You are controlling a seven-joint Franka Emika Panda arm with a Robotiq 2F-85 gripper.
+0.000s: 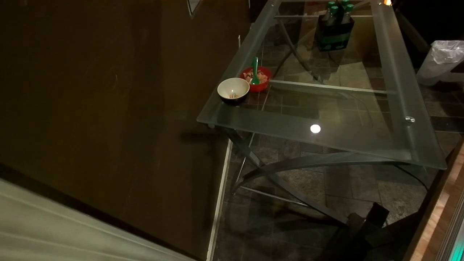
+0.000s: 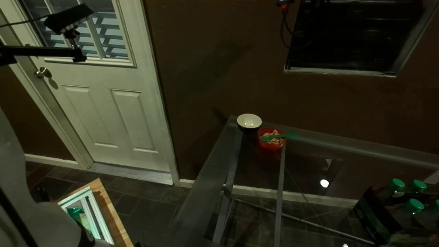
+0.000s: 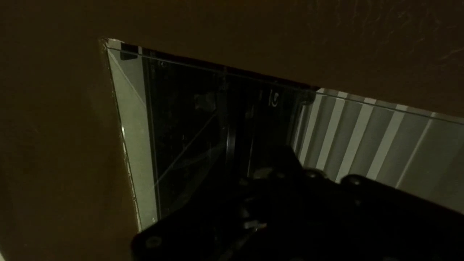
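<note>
Evidently, 2 bowls stand right beside each other near a corner of the glass table (image 1: 397, 65), in both exterior views; whether their sides touch I cannot tell. The red bowl (image 1: 259, 87) holds a heap of pinkish-tan pieces (image 2: 274, 132), and a green spoon (image 1: 255, 69) lies with its head in them and its handle sticking out past the rim. The pale-lined bowl (image 1: 232, 88), dark on the outside, sits upright with a few small bits (image 1: 233, 96) at its bottom. Farther along the table, well apart from the bowls, a dark carrier (image 1: 334, 38) holds bottles; 4 green caps (image 1: 333, 9) show. Beyond the table's edge, a translucent bin (image 1: 433, 67) wears a plastic liner (image 1: 447, 52).

The gripper (image 3: 268, 170) is a dark shape low in the wrist view, before the brown wall (image 3: 54, 127) and a dark glassy panel (image 3: 188, 127) with pale slats (image 3: 349, 134) at its side. Its fingers blend into the darkness, so I cannot tell whether they stand apart, together or around something. The bowls show in the exterior views alone, so how near they are to the gripper cannot be read.
</note>
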